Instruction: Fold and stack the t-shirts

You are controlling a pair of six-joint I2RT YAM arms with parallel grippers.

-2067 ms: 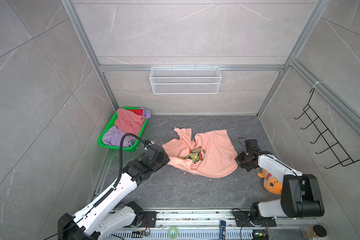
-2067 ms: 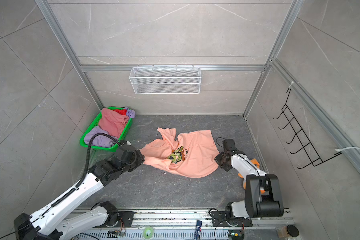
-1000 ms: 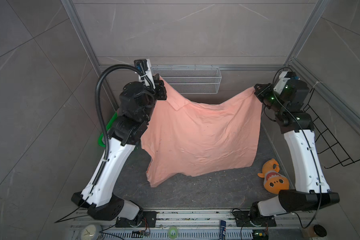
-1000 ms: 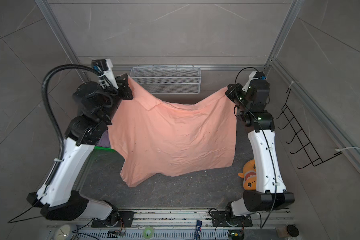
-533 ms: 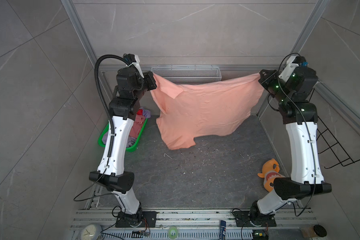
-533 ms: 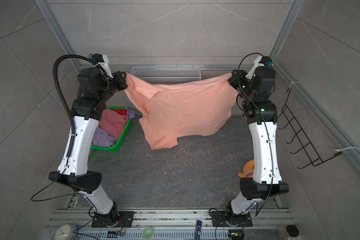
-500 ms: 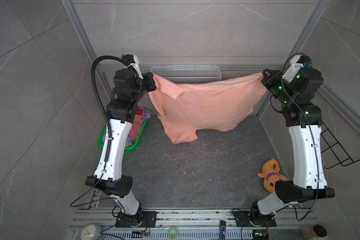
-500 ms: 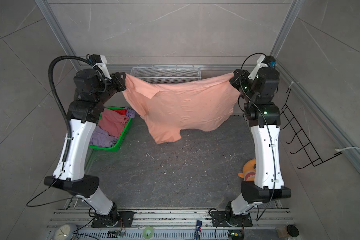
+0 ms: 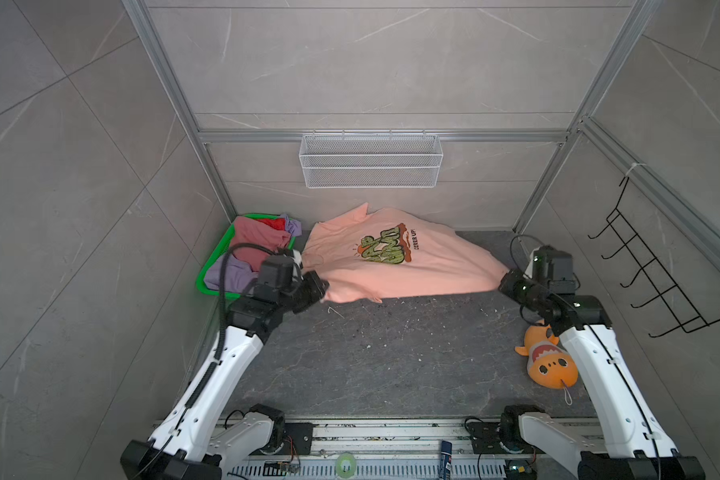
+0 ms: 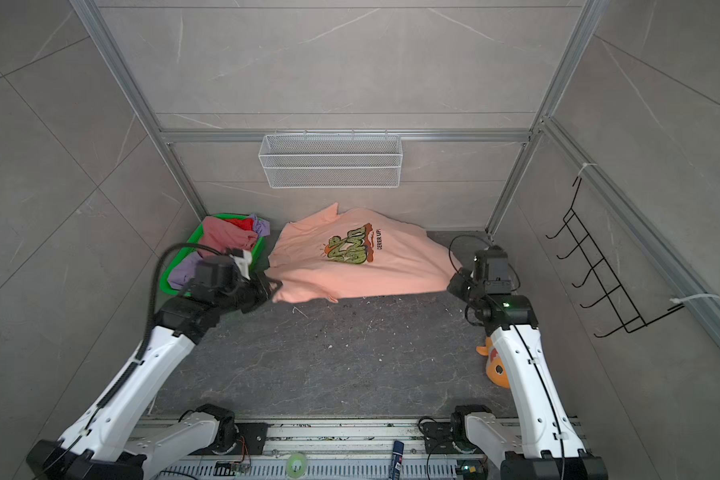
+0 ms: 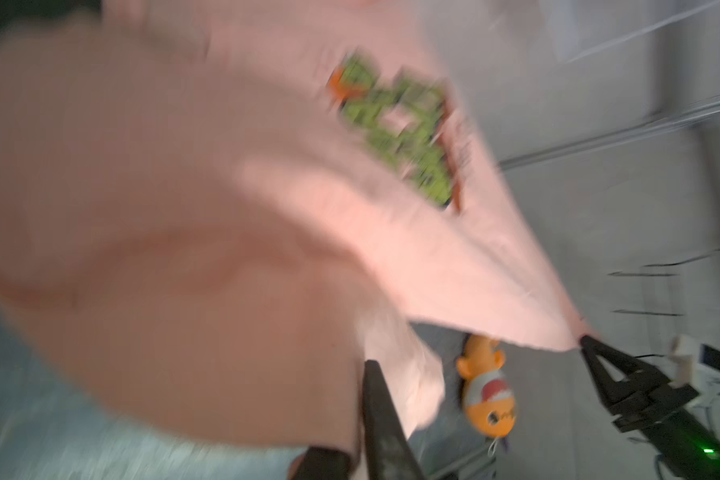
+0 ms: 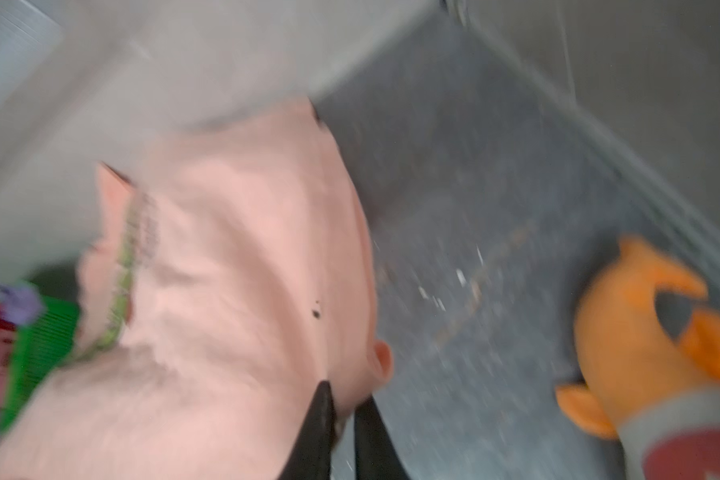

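Observation:
The peach t-shirt (image 9: 391, 266) (image 10: 350, 270) is held spread above the dark floor near the back wall, with its green graphic face up. My left gripper (image 9: 323, 289) (image 10: 273, 286) is low at the shirt's near left corner. In the blurred left wrist view its gripper (image 11: 360, 374) has cloth (image 11: 225, 208) between the fingers. My right gripper (image 9: 503, 279) (image 10: 452, 282) pinches the near right corner; its narrow jaws (image 12: 346, 395) hold a fold of cloth (image 12: 225, 291). Dusty pink (image 9: 258, 239), red (image 9: 275, 224) and lavender (image 9: 229, 276) t-shirts are heaped in the basket.
The green basket (image 9: 208, 274) (image 10: 171, 270) sits in the back left corner, touching the shirt's left side. An orange plush toy (image 9: 547, 361) (image 12: 649, 332) lies by the right arm. A wire shelf (image 9: 371, 160) hangs on the back wall and black hooks (image 9: 657, 274) on the right wall.
Both arms dropped from holding the shirt stretched high between them to holding it low above the floor. The shirt is now spread above the floor with the graphic up.

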